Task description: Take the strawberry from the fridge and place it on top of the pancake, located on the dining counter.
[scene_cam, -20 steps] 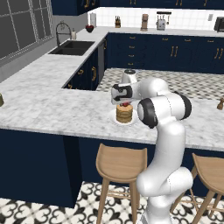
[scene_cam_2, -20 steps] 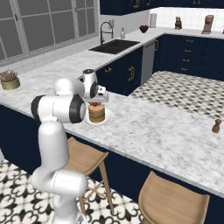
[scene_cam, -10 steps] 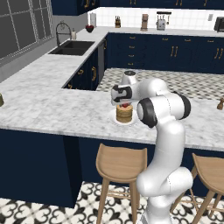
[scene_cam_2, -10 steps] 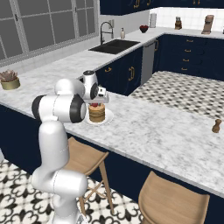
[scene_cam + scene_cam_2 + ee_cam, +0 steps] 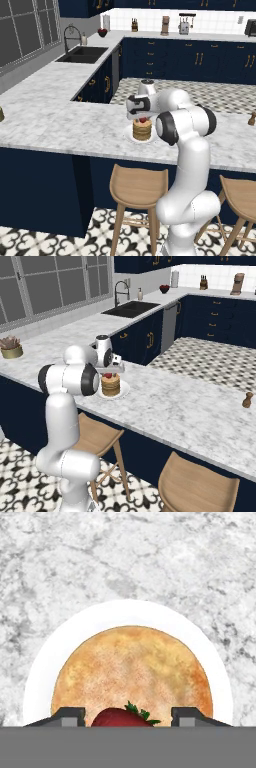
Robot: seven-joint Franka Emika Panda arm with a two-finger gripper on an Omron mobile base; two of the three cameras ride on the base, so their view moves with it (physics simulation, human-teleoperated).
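The strawberry [image 5: 121,717] sits on the pancake [image 5: 131,674], on its white plate [image 5: 45,657] on the marbled tabletop [image 5: 60,125]. The end effector [image 5: 128,716], clamped on it a second ago, has spread its fingers clear, suggesting placement is essentially done.

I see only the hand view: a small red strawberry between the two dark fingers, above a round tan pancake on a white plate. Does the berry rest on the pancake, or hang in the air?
Observer: From the side, the small red strawberry rests on top of the round tan pancake.
Operator: Is it one pancake?
Observer: No, a short stack of several.
Operator: What else stands on the counter?
Observer: A small brown mill, far along the white-grey marbled dining counter.
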